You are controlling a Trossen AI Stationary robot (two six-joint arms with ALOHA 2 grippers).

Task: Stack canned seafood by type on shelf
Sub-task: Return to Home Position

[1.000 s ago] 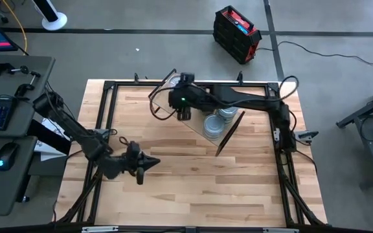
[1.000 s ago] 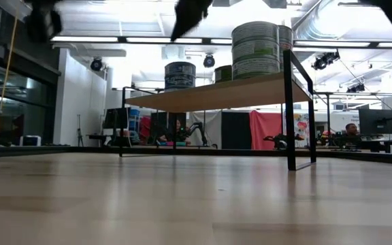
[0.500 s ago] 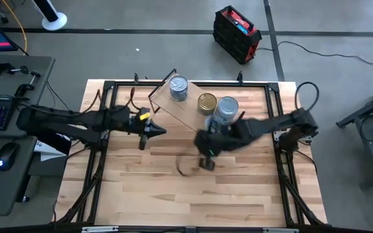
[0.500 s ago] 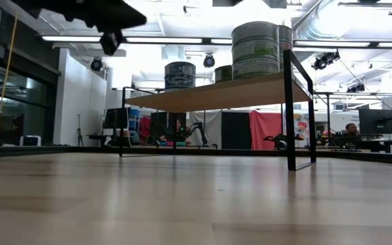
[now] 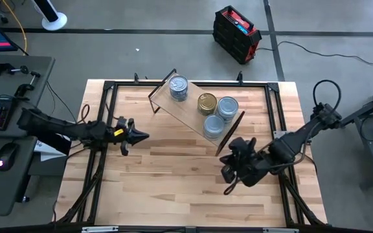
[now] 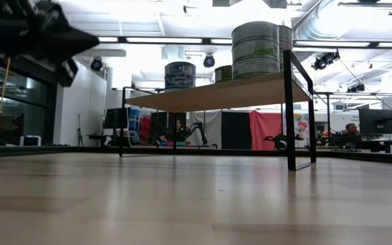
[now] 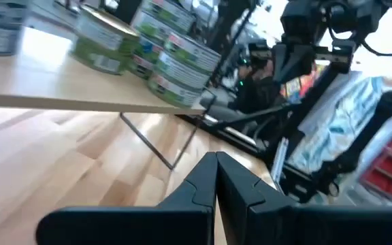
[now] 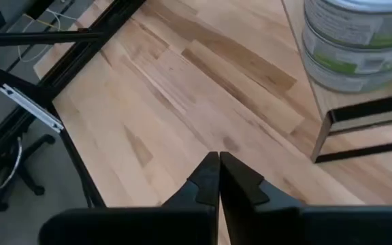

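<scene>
**Step in hand, by my judgement:** stowing both arms, with the stacking apparently complete.

**Task items:** The canned seafood (image 5: 206, 102) stood in four groups on the shelf (image 5: 186, 111), at the far side of the tabletop (image 5: 173, 181). In the high view, one silver-blue stack sat at the shelf's left end, a gold-topped group mid-board, and two silver-blue stacks toward its right end. I saw no tin off the shelf.

**Hands:**
- The left hand (image 5: 141, 136) hung over the tabletop's left part, well apart from the shelf. Its wrist view showed the fingers (image 7: 196, 190) pressed together, clenched on nothing.
- The right hand (image 5: 228, 181) was over the tabletop's right front, likewise clenched and empty.

**Next move:** It calls for drawing each arm back to its own side, and the right arm must keep wide of the shelf's black end frame (image 8: 320, 136).

**Not determinable:**
- The number of tins per stack could not be counted from above.
- I could not read the label wording.
- I could not tell whether the two right-end stacks touched.
- The low view cut off a dark arm at its upper-left corner, and the right hand did not appear there.
</scene>
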